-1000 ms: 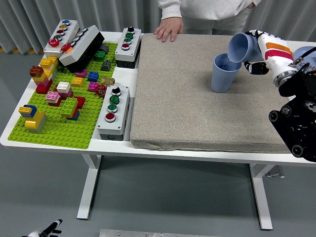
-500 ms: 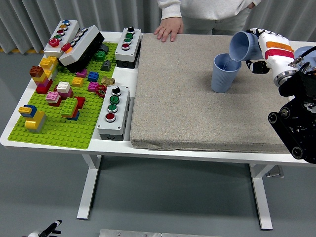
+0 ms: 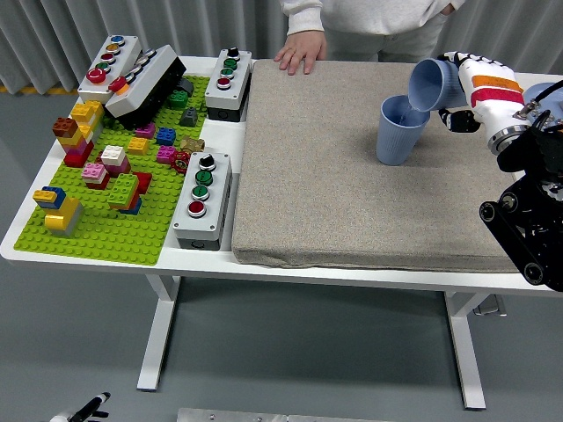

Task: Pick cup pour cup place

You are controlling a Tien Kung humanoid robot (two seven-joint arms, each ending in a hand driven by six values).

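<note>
Pouring — right hand [image 3: 464,79] wraps the tilted cup [image 3: 432,83] above the standing cup [image 3: 401,130]; light, thin-walled — hold mid-body.

green baseplate [image 3: 106,230] of bricks (left), button boxes [image 3: 202,199], person's hand [image 3: 301,54] resting.

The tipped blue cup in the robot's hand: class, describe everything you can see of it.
The tipped blue cup is plain, pale blue, plastic-looking, with faint ribbing. The right hand grips its base end, holding it in the air, tilted steeply, mouth down-left over the upright blue cup standing on the grey mat. Its rim sits just above the other's rim; contact cannot be told. A thin clear stream shows.
</note>
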